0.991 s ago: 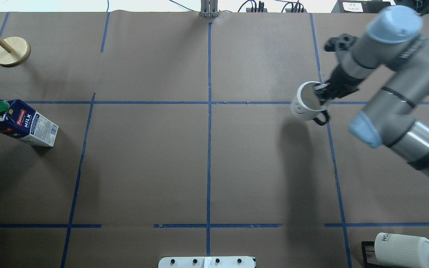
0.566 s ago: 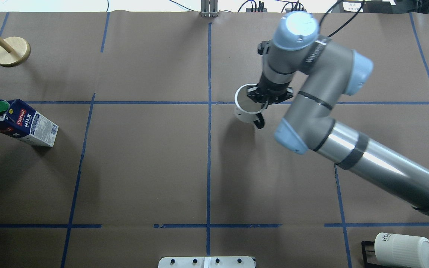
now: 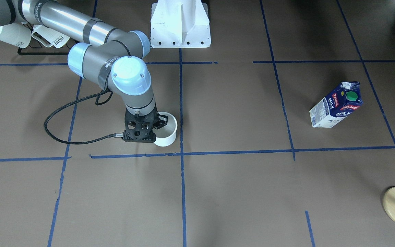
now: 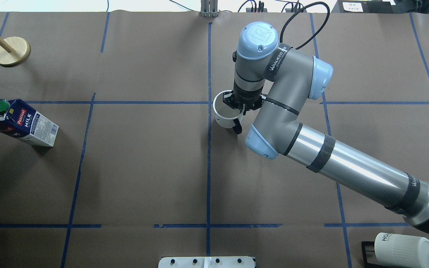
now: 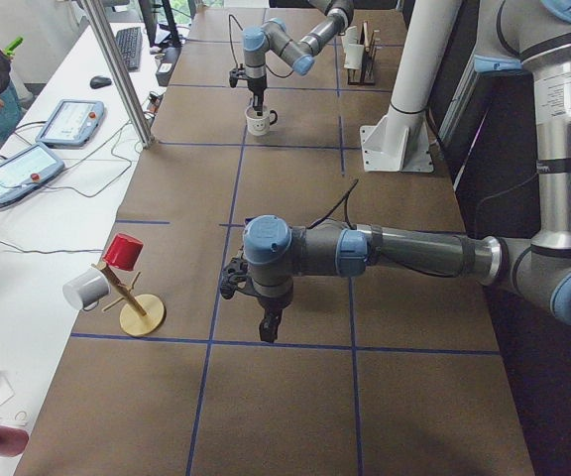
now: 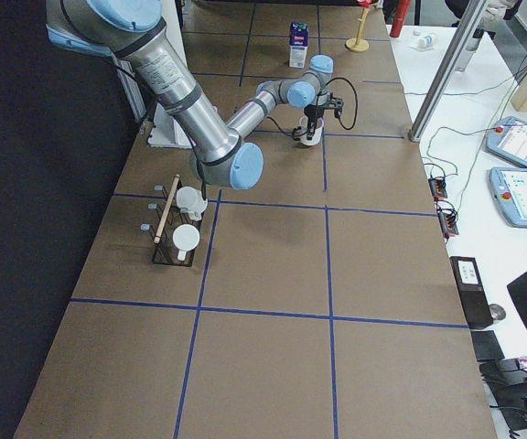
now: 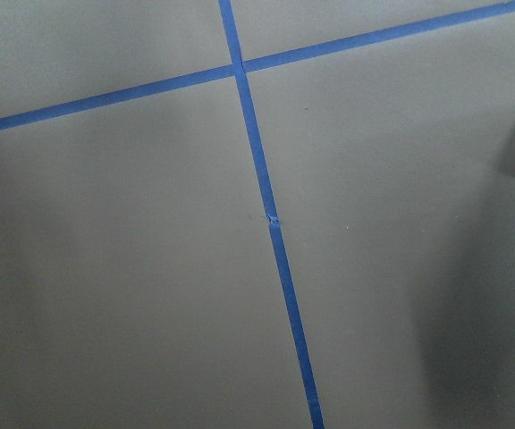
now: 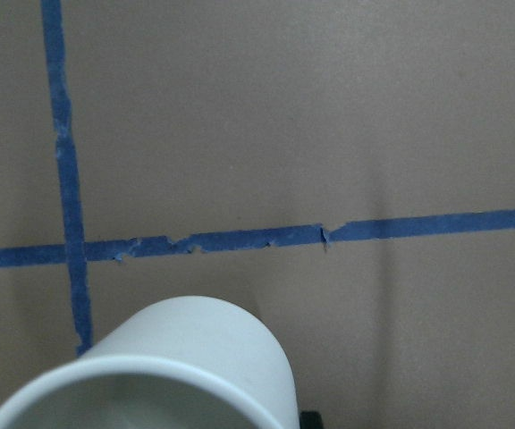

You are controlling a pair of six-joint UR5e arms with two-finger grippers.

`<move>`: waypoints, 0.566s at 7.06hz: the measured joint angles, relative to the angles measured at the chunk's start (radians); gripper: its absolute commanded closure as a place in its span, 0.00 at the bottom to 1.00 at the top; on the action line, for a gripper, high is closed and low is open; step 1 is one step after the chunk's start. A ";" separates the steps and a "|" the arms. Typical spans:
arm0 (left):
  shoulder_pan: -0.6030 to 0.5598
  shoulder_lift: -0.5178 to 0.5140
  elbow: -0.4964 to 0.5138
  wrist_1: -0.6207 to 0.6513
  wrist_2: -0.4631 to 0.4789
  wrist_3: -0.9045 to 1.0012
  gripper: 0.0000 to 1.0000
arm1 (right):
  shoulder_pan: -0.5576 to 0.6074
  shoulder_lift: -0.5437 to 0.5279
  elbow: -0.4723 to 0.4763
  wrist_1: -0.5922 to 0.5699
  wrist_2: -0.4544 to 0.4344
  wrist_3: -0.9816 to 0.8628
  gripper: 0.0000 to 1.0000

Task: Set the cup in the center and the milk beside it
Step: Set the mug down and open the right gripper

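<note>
My right gripper point(image 4: 241, 106) is shut on the rim of the smooth white cup point(image 4: 225, 113), whose dark handle point(image 4: 237, 128) points toward the robot. The cup hangs upright just right of the center crossing point(image 4: 209, 102), low over the brown surface; I cannot tell whether it touches. It also shows in the front view point(image 3: 167, 132) and the right wrist view point(image 8: 181, 366). The milk carton point(image 4: 19, 123) stands at the far left, also in the front view point(image 3: 336, 109). My left gripper point(image 5: 268, 333) shows only in the left side view, hovering over the table; I cannot tell whether it is open.
A wooden mug stand point(image 4: 11, 51) is at the far left back. A black rack with two ribbed "HOME" mugs point(image 4: 402, 249) sits at the near right corner. The robot's white base plate point(image 4: 207, 262) is at the near edge.
My right arm has carried the cup leftward, from the right grid line to just right of the center crossing. The milk carton has not moved.
</note>
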 measured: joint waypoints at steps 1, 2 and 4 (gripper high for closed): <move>0.000 0.001 0.001 0.001 -0.020 -0.001 0.00 | -0.006 0.007 -0.022 0.022 0.000 0.036 0.89; 0.000 0.002 0.001 0.001 -0.033 -0.001 0.00 | -0.011 0.016 -0.039 0.037 0.000 0.070 0.49; 0.000 0.003 0.001 0.001 -0.041 -0.001 0.00 | -0.018 0.022 -0.050 0.046 -0.002 0.099 0.01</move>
